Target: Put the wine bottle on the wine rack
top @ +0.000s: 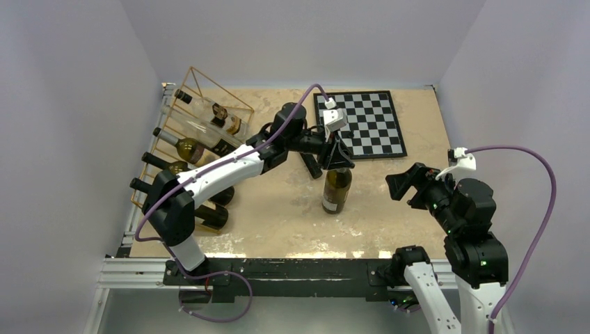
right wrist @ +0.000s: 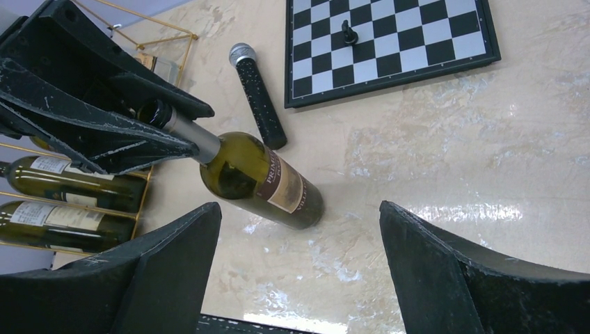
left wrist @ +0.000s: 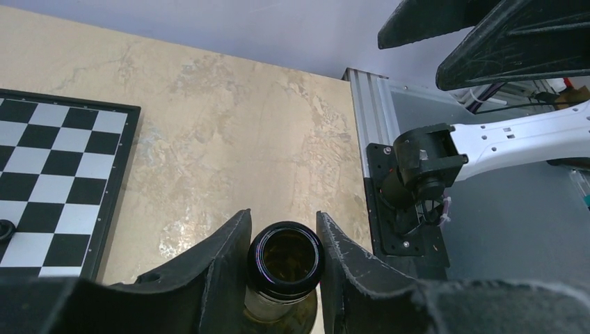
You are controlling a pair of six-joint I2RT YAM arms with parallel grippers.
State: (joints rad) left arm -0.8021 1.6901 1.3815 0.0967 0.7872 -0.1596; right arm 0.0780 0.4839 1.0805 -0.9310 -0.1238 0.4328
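One beige marbled tabletop [top: 278, 209] sits between pale lilac walls [top: 69, 83]. From the left I count one gold wire wine rack [top: 221, 88] with five bottle necks [top: 160, 132] poking out. Next come one black microphone [top: 311, 163] and one left gripper [top: 339, 161] clamped on the neck of one green glass wine bottle [top: 337, 191]. That bottle stands upright mid-table, apart from the rack. Then one black-and-white chessboard [top: 362, 122] and one right gripper [top: 407, 182], jaws wide apart.

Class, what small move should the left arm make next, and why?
Probably lift the wine bottle straight up: the left pincer looks closed on its neck, yet the bottle stands on the table, apart from the wine rack.
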